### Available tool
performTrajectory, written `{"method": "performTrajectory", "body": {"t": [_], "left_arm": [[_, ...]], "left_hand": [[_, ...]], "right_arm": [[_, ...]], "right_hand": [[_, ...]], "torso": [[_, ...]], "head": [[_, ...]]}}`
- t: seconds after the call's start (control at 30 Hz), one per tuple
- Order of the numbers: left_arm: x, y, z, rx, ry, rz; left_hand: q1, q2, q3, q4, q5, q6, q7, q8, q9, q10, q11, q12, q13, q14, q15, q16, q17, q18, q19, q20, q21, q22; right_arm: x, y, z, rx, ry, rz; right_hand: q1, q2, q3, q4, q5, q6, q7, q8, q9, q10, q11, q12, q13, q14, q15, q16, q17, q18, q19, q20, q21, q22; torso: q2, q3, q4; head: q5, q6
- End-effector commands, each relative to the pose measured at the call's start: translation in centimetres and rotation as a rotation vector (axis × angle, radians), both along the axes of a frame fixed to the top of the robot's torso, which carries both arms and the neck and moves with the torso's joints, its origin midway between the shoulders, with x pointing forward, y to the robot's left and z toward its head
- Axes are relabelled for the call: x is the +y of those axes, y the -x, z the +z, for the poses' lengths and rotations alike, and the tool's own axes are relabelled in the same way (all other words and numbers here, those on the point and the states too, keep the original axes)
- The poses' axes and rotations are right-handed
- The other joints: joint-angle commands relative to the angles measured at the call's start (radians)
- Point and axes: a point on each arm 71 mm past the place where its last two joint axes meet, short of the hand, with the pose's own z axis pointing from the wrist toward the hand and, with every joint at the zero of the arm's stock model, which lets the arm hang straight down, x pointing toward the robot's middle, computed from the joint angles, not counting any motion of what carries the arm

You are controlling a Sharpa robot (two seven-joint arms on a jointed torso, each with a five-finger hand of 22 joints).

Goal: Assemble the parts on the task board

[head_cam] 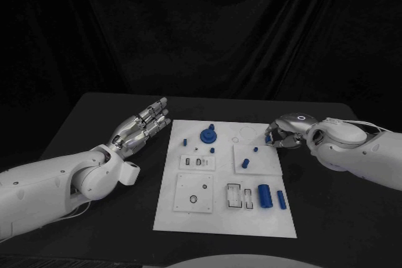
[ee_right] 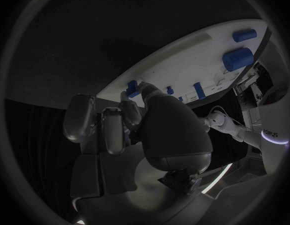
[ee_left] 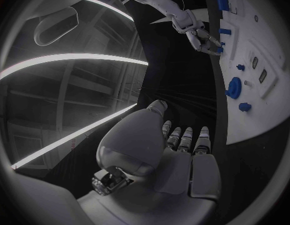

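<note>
We can read no brand, label or lettering on the white rectangular task board (head_cam: 225,215) or on its parts.

The left hand (head_cam: 140,127) lies flat and open beside the board's left edge, over the black table (head_cam: 100,111), its silver fingers stretched out straight side by side towards the far end, holding nothing. In the left wrist view that hand (ee_left: 182,145) shows the same straight fingers, apart from the board (ee_left: 270,110).

The right hand (head_cam: 287,133) comes in from the right and is curled at the board's far right edge, fingers bent down and inward. A small blue part (head_cam: 268,139) sits at its fingertips; in the right wrist view the fingertips (ee_right: 148,91) touch this small blue piece (ee_right: 132,88) at the board's rim (ee_right: 182,60). We cannot tell for sure whether it is pinched or only touched.

On the board we see a round blue knob-like part with an upright stem (head_cam: 208,133) near the far middle, a small blue peg (head_cam: 185,142) to its left, another short blue peg (head_cam: 246,162) on a raised white square plate, and near the right a thick blue cylinder (head_cam: 265,196) lying just beside a slimmer blue rod (head_cam: 282,200).
</note>
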Motion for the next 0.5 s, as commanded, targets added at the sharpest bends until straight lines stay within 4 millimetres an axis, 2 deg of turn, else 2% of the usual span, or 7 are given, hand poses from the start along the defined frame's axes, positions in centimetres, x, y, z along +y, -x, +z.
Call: {"method": "performTrajectory", "body": {"t": [0.03, 0.2, 0.43, 0.5], "left_arm": [[-0.17, 0.1, 0.03, -0.001, 0.012, -0.015], [-0.2, 0.11, 0.0, 0.002, 0.012, -0.018], [-0.28, 0.13, -0.05, 0.006, 0.012, -0.023], [-0.3, 0.14, -0.06, 0.007, 0.013, -0.024]], "left_hand": [[-0.007, -0.004, 0.007, 0.0, 0.006, 0.004, 0.005, 0.003, 0.001, 0.0, 0.008, -0.003, -0.001, -0.002, 0.008, -0.004, -0.001, 0.017, -0.002, 0.007, -0.005, -0.001], [-0.008, -0.004, 0.008, 0.0, 0.006, 0.004, 0.005, 0.003, 0.001, 0.0, 0.009, -0.003, -0.001, -0.002, 0.009, -0.004, -0.001, 0.017, -0.001, 0.008, -0.005, -0.001], [-0.009, -0.004, 0.01, -0.001, 0.006, 0.007, 0.009, 0.003, 0.002, 0.0, 0.01, -0.003, -0.001, -0.002, 0.012, -0.004, -0.001, 0.017, -0.001, 0.011, -0.005, 0.0], [-0.01, -0.004, 0.013, -0.002, 0.006, 0.011, 0.017, 0.004, 0.002, 0.0, 0.008, -0.003, -0.001, -0.002, 0.013, -0.004, -0.001, 0.017, -0.001, 0.013, -0.004, 0.0]], "right_arm": [[-0.06, -0.03, -0.11, -0.009, -0.001, -0.007], [-0.07, -0.13, -0.12, -0.012, 0.0, -0.01], [-0.02, -0.2, 0.07, -0.038, -0.013, -0.004], [0.04, -0.19, 0.22, -0.057, -0.024, 0.003]], "right_hand": [[0.011, 0.003, 0.003, -0.01, -0.009, 0.014, -0.002, 0.01, 0.016, 0.111, -0.005, 0.423, 0.417, 0.071, 0.004, -0.007, 0.115, -0.021, 0.01, -0.001, 0.006, 0.166], [0.021, 0.01, 0.008, -0.022, -0.009, 0.028, -0.003, 0.022, 0.042, 0.111, -0.006, 0.423, 0.417, 0.07, 0.004, -0.012, 0.111, -0.021, 0.012, -0.002, 0.007, 0.167], [0.037, 0.028, 0.019, -0.049, 0.003, 0.079, -0.005, 0.061, 0.116, 0.111, -0.009, 0.423, 0.417, 0.07, 0.001, -0.019, 0.107, -0.022, 0.014, -0.004, 0.011, 0.168], [0.036, 0.032, 0.019, -0.053, 0.004, 0.09, -0.009, 0.071, 0.135, 0.111, -0.012, 0.423, 0.417, 0.069, 0.0, -0.021, 0.105, -0.022, 0.014, -0.005, 0.012, 0.168]], "torso": [[0.0, -0.0005, -0.0001], [0.0, -0.0005, -0.0003], [0.0, -0.0002, 0.0003], [0.0, -0.0004, -0.0001]], "head": [[0.001, -0.002], [0.001, -0.001], [0.001, -0.001], [0.002, -0.001]]}}
